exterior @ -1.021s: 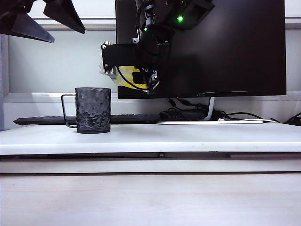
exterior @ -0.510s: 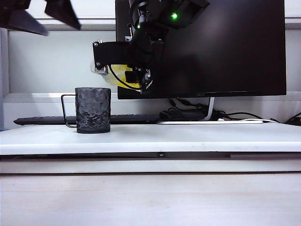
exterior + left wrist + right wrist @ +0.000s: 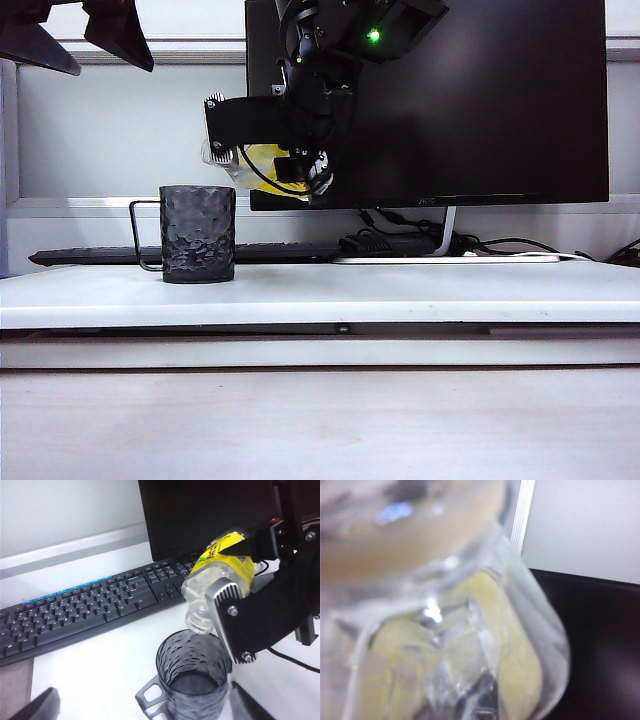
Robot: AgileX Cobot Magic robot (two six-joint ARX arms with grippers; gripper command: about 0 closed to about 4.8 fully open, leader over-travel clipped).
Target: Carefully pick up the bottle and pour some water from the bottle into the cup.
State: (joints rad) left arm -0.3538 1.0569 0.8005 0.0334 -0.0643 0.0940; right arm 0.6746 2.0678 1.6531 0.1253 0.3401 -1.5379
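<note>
A: Exterior view. What does each arm carry?

B: The right gripper (image 3: 268, 150) is clamped across the body of the bottle (image 3: 262, 163), which hangs tilted with its mouth down toward the left, above and just to the right of the cup (image 3: 198, 233). The cup stands on the white desk (image 3: 420, 290) in front of a monitor (image 3: 480, 100). The left gripper (image 3: 85, 40) sits high at the upper left corner, fingers spread wide and empty, well apart from both.

A: Left wrist view?

B: The bottle (image 3: 220, 575) slopes down to the cup (image 3: 195, 672); its uncapped neck hangs over the far rim. The right gripper (image 3: 245, 570) grips at the yellow label. The dark inside of the cup looks shallowly filled, but no stream can be made out. A black keyboard (image 3: 80, 610) lies behind. Only the tips of the left gripper (image 3: 140, 707) show, set far apart.

A: Right wrist view?

B: Filled by the bottle (image 3: 450, 645) at close range, blurred: clear crumpled plastic over yellow. The jaws themselves are hidden here.

A: Handling?

B: Likely light and thin-walled; the plastic will dent and may slip under a hard squeeze, and being open it spills with any jolt. The labelled mid-body is the soundest place to hold. The cup looks rigid and stable.
</note>
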